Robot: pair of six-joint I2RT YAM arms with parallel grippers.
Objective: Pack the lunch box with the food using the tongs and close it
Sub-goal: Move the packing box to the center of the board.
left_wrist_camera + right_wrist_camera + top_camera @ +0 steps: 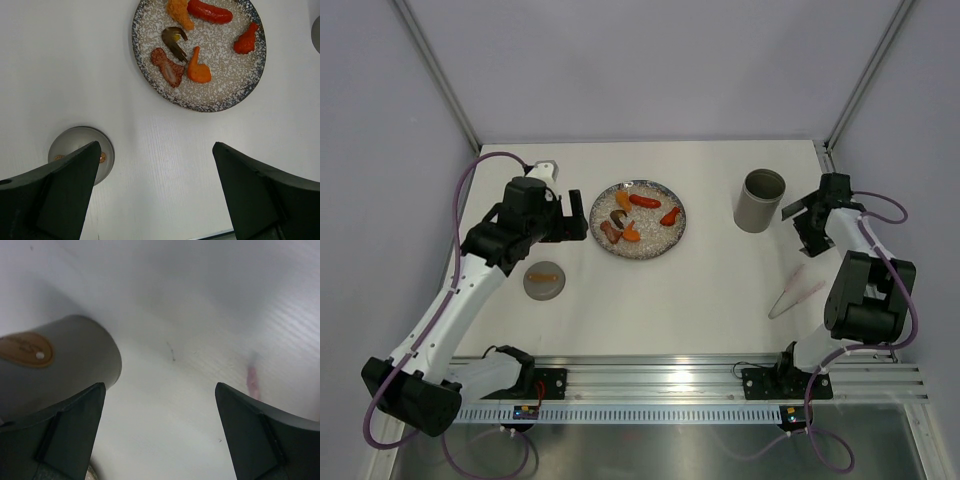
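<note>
The lunch box (pixel 760 200), a grey-olive canister, stands upright with its mouth uncovered at the back right; the right wrist view shows its side (pixel 60 360) with an orange tag. The food (pixel 644 201), red, orange and brown pieces, lies on a speckled plate (pixel 658 238) mid-table, and the left wrist view shows the food (pixel 198 70) too. The pale pink tongs (pixel 795 293) lie flat on the table at the front right, and their tip (pixel 252 380) is in the right wrist view. My left gripper (pixel 582 217) hovers open just left of the plate. My right gripper (pixel 794 228) is open beside the canister's right.
A flat grey disc with an orange mark (pixel 544 280) lies front left of the plate, partly behind my left finger (pixel 65 185) in the wrist view. The plate (pixel 225 75) fills the top of that view. Frame posts rise at the back corners; a rail runs along the near edge.
</note>
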